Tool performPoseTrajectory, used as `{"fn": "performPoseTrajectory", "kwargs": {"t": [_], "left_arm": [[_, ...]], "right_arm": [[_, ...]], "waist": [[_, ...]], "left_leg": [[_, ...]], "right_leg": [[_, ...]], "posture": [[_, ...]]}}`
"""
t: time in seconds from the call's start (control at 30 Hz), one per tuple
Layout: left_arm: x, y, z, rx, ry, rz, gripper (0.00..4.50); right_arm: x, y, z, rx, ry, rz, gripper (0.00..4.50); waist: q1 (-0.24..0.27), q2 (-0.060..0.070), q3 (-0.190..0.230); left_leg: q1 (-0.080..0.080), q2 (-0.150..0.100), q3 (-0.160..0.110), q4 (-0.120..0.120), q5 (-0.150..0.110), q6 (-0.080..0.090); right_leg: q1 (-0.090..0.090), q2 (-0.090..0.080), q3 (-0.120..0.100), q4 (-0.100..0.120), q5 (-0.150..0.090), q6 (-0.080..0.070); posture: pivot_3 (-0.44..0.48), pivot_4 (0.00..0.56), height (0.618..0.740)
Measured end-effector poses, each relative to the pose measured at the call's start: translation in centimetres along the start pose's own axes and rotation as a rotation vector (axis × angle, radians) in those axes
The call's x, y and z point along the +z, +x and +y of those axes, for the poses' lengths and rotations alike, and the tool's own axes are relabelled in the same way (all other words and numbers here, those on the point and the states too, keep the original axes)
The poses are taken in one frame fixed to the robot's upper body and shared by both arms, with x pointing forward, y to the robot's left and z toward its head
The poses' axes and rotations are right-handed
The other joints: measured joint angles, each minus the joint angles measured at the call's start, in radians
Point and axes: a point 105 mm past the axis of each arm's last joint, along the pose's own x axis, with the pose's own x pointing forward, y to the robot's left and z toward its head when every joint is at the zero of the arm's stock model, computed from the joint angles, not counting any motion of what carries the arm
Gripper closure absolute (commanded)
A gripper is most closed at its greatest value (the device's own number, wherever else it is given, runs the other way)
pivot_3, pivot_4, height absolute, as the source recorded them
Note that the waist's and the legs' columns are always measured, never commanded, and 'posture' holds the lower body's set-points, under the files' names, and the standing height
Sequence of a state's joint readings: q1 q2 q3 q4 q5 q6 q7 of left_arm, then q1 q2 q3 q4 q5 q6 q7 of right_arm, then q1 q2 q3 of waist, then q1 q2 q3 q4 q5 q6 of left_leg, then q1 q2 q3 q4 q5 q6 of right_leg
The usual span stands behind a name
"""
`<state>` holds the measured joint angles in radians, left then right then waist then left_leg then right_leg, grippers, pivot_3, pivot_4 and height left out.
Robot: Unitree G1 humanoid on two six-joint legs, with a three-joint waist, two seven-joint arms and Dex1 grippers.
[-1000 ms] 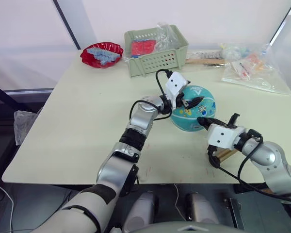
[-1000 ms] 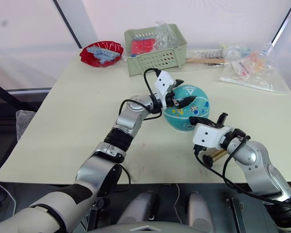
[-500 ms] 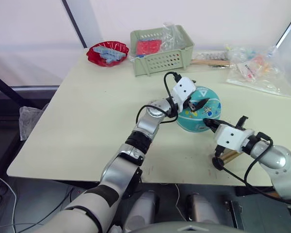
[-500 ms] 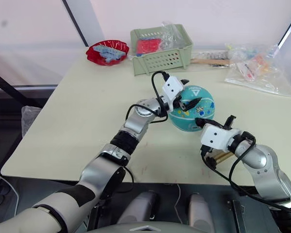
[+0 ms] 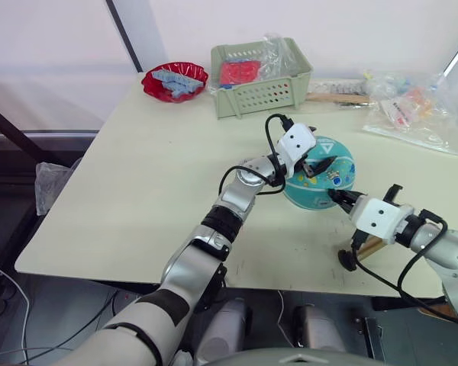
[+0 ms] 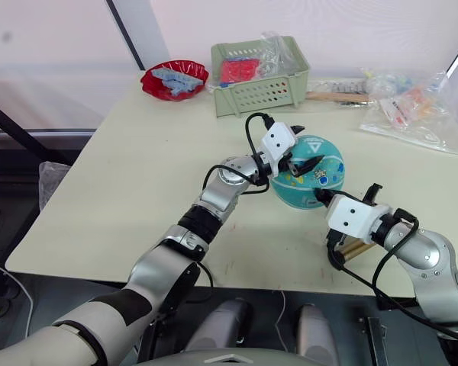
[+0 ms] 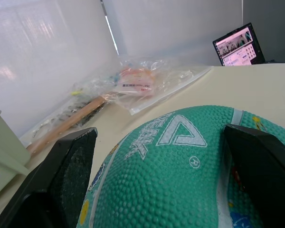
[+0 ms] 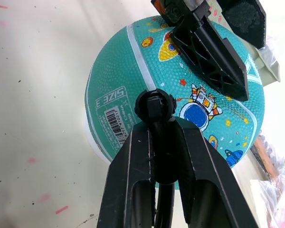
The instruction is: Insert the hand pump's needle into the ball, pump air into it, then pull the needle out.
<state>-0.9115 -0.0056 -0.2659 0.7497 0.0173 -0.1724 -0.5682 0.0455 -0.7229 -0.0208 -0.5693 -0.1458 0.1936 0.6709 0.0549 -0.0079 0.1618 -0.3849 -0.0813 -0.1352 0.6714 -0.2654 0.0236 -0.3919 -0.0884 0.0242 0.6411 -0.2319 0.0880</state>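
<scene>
The teal ball (image 5: 320, 183) sits on the table right of centre. My left gripper (image 5: 314, 160) rests over its top, open, with one finger (image 7: 61, 180) on each side of the white triangle logo (image 7: 180, 135). My right gripper (image 8: 161, 124) is at the ball's near side, shut on the black fitting (image 8: 155, 107) of the needle, which points at the ball. The needle's metal tip is hidden. The thin black hose (image 5: 382, 278) loops down from my right gripper (image 5: 338, 197). The hand pump (image 5: 370, 246) lies on the table under my right wrist.
A green basket (image 5: 259, 80) and a red bowl (image 5: 174, 80) stand at the back. Clear plastic bags (image 5: 408, 110) and a wooden stick (image 5: 332, 97) lie at the back right. The pump lies close to the table's front edge (image 5: 305, 268).
The whole picture has shifted, so the camera moved. Both grippers and the ball keep the same places relative to each other.
</scene>
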Motion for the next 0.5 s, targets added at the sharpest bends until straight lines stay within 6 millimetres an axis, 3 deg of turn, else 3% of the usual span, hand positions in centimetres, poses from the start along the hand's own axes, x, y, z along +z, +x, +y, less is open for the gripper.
{"fn": "performPoseTrajectory", "kwargs": {"t": [0.23,0.33,0.5], "left_arm": [[-0.3,-0.2,0.3,0.017,-0.002,0.004,0.0],[-0.8,-0.6,0.9,0.039,-0.008,0.021,0.0],[-1.6,-1.2,1.5,0.069,-0.026,0.04,0.0]], "right_arm": [[0.8,-1.0,0.0,-0.014,-0.013,-0.041,4.44],[2.2,-2.0,-1.4,-0.079,-0.081,-0.1,4.44],[2.0,-2.6,-1.3,-0.117,-0.058,-0.129,4.44]], "waist": [[-0.004,0.0,0.0],[-0.02,-0.003,-0.002],[-0.042,-0.005,-0.003]], "left_leg": [[0.001,0.0,0.0,0.0,0.0,0.0],[0.009,0.0,-0.001,0.0,-0.001,0.001],[0.021,0.005,-0.003,-0.001,-0.004,-0.004]], "right_leg": [[0.001,0.0,0.0,0.0,0.0,0.001],[0.008,0.0,0.001,0.0,-0.003,0.005],[0.019,0.0,0.0,0.0,-0.003,0.004]], "posture": [[0.0,0.15,0.737],[0.0,0.15,0.737],[0.0,0.15,0.737]]}}
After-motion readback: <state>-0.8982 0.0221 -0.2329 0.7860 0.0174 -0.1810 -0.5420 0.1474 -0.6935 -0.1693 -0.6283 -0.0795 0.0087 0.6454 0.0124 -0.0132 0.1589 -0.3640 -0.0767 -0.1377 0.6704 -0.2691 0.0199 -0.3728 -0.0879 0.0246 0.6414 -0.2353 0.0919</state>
